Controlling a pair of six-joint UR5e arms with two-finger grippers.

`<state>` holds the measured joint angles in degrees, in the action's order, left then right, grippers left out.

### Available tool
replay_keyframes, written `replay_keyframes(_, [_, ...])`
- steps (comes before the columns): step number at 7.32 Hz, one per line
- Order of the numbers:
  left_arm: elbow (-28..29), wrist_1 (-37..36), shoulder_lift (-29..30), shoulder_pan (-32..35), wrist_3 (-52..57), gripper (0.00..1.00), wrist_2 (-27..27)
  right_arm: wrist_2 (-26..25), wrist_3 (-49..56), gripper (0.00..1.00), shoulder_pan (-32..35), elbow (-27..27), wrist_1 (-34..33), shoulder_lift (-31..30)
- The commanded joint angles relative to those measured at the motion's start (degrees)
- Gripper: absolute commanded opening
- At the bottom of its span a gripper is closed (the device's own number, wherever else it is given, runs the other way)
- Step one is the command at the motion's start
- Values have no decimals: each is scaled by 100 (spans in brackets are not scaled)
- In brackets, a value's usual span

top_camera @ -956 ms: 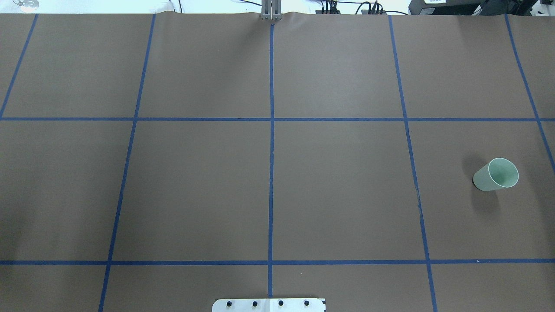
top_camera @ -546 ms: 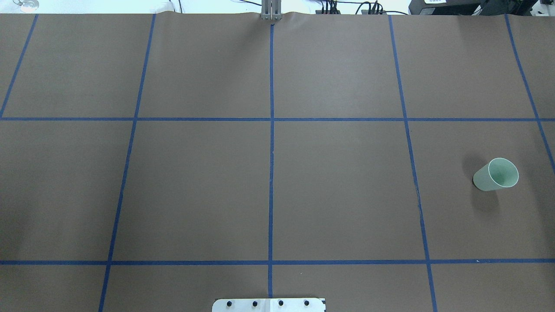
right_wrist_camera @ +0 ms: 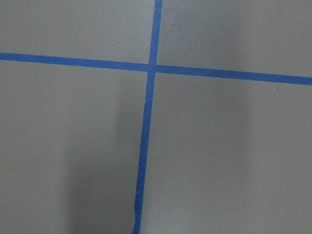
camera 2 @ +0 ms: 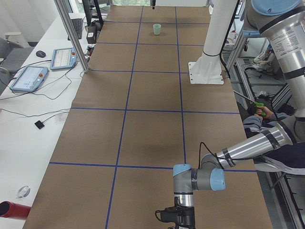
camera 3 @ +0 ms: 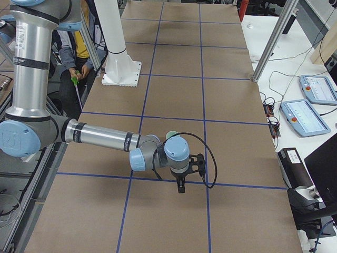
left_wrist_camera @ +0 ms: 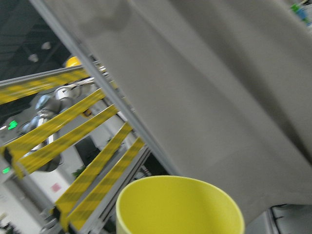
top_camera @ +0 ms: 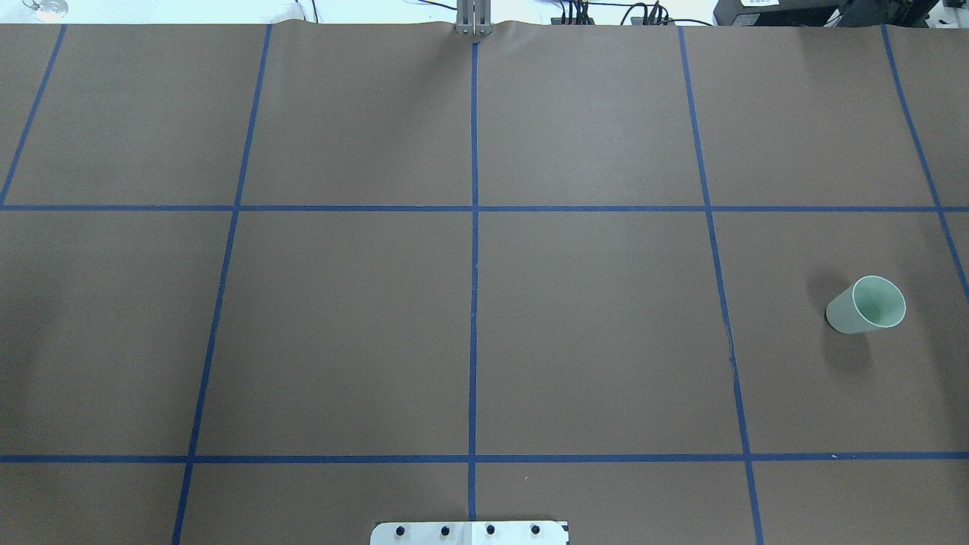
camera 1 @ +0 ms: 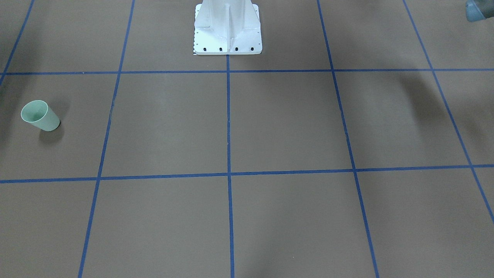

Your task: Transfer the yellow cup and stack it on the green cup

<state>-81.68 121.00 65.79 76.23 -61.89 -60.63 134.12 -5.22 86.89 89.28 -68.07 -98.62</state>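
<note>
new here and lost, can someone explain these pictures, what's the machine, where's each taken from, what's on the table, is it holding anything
It is a robot with two arms on one white base, working at a brown table marked with blue tape lines. Two pictures look down on the table, one from behind the robot, one facing it. Two come from the table's ends: one shows the left arm up close, the other the right arm. The last two come from cameras on the wrists. On the table stands the green cup, upright on the robot's right side. The yellow cup fills the bottom of the left wrist picture, so that arm probably carries it, though no fingers show. The right wrist camera sees only table and tape.
</note>
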Motion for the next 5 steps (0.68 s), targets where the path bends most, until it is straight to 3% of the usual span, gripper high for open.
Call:
replay_keyframes(1, [-14,1581,589,392,1502,52,-515,-44,38,100,4,-24,492,18])
replay_keyframes(5, [-58,2986,1882,393,2151,55,-2904,-27,29,100,4,28,785,133])
